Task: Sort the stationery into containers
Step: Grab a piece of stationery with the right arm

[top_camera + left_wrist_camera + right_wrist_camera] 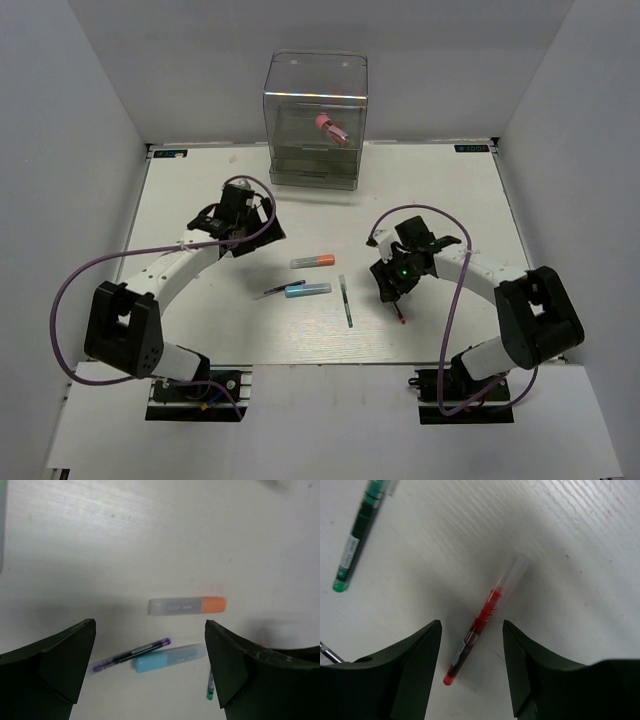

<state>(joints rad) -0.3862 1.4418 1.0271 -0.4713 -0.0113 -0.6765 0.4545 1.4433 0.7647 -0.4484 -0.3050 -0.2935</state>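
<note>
The clear drawer box (316, 120) stands at the table's far middle with the pink-red tube (331, 128) inside. My right gripper (471, 640) is open and low over the thin red pen (480, 625), which lies on the table between the fingers, untouched; its tip shows in the top view (400, 317). The dark green pen (346, 300) lies to the left, also in the right wrist view (359, 532). My left gripper (150, 652) is open and empty, above the orange-and-grey marker (187, 605), light blue marker (167, 658) and thin dark pen (131, 655).
White walls close the table on the left, back and right. Purple cables loop from both arms over the table. The markers and pens lie in a cluster at mid-table (310, 277) between the two arms.
</note>
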